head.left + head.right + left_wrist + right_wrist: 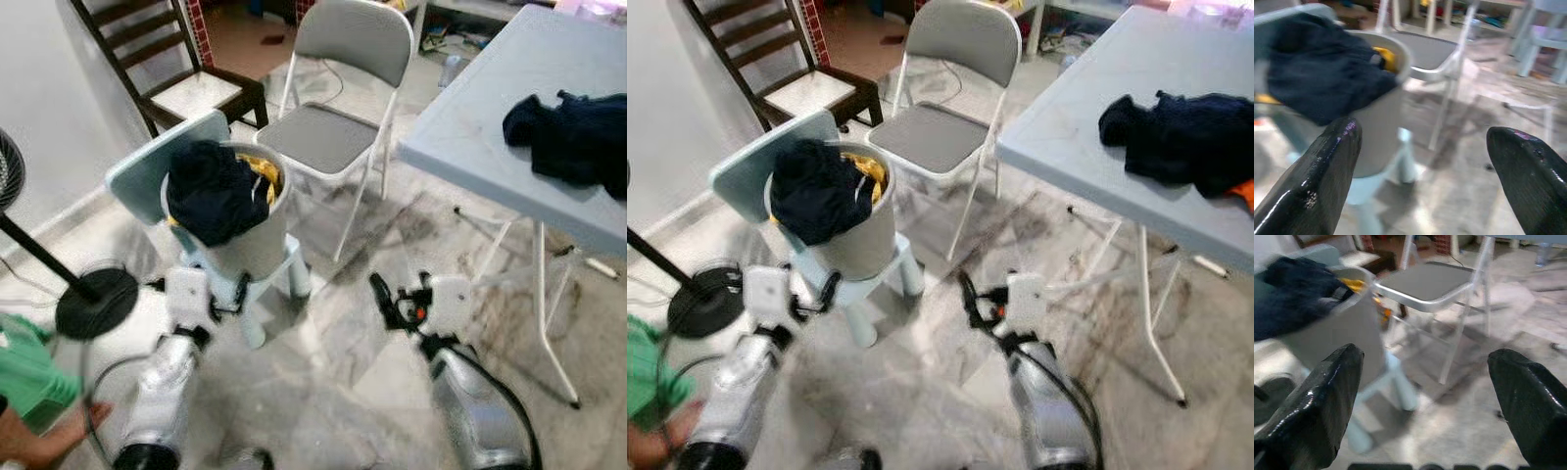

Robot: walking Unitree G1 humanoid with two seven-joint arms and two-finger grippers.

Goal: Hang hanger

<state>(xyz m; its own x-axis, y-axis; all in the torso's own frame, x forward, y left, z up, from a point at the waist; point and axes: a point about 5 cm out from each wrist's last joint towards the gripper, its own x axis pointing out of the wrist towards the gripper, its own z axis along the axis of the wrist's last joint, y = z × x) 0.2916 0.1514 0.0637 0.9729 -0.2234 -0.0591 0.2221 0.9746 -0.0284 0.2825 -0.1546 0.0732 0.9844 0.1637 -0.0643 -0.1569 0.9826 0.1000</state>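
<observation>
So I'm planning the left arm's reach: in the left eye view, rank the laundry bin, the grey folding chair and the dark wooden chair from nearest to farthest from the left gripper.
1. Laundry bin, just ahead of the left gripper.
2. Grey folding chair, beyond the bin, to the right.
3. Dark wooden chair, farthest, by the wall.
</observation>
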